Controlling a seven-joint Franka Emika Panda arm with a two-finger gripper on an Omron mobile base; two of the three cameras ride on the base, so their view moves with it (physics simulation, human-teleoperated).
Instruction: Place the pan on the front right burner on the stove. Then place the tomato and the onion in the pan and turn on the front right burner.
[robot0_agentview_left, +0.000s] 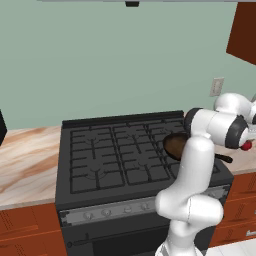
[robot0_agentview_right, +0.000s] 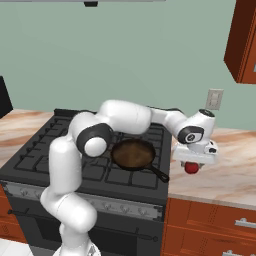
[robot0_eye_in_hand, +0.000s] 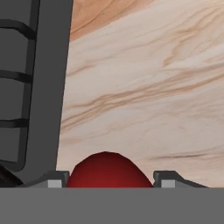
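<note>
The dark brown pan (robot0_agentview_right: 132, 152) sits on the front right burner (robot0_agentview_right: 146, 176) of the black stove (robot0_agentview_right: 45, 150), its thin black handle pointing to the front right. In the left base view the pan (robot0_agentview_left: 175, 145) is partly hidden behind my arm. My gripper (robot0_agentview_right: 192, 164) hangs over the counter just right of the stove, shut on the glossy red tomato (robot0_agentview_right: 191, 168). Seen from the hand, the tomato (robot0_eye_in_hand: 109, 173) spans the gap between both fingertips of the gripper (robot0_eye_in_hand: 110, 183), with the stove's edge to the left. The tomato (robot0_agentview_left: 246, 145) peeks out behind my forearm. The onion is out of view.
Marbled counter (robot0_agentview_right: 230, 175) runs right of the stove, and more counter (robot0_agentview_left: 25, 160) lies to its left. A row of knobs (robot0_agentview_left: 105, 212) lines the silver front strip. A wall outlet (robot0_agentview_right: 215, 99) and a brown upper cabinet (robot0_agentview_right: 245, 40) are at the right.
</note>
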